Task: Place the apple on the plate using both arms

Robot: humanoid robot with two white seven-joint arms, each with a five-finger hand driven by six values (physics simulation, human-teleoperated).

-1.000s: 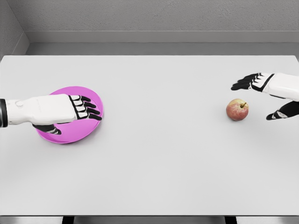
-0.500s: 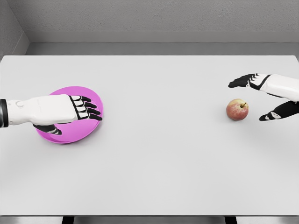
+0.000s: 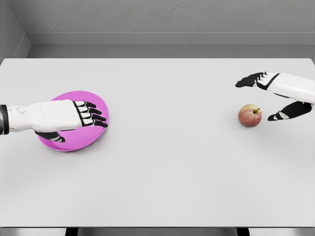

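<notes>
The left hand [image 3: 74, 117] hides much of the plate [image 3: 101, 105].

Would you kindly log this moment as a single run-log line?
apple: on table, not grasped | right hand: open, beside apple, not touching | left hand: over pink plate, not gripping it | step: apple pickup not yet done

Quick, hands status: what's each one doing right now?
Left hand: open over the plate, not gripping it.
Right hand: open, fingers spread beside the apple, not touching it.
</notes>
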